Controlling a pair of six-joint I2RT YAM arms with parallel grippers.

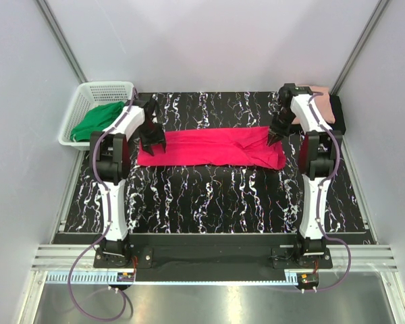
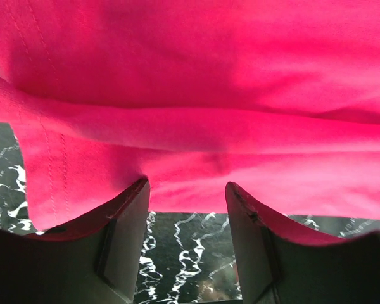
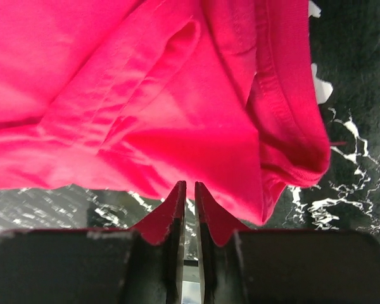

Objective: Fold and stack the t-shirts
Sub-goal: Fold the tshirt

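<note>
The right gripper point(image 3: 187, 185), nearly closed, is pinching the crimson-pink t-shirt point(image 3: 114, 95) in the middle of the table; the left gripper point(image 2: 187, 190) is gaping, its tips touching the cloth.

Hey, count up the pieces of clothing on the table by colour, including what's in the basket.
crimson-pink shirt: 1
green cloth, in the basket: 1
salmon-pink cloth: 1
black cloth: 1
Total: 4
</note>
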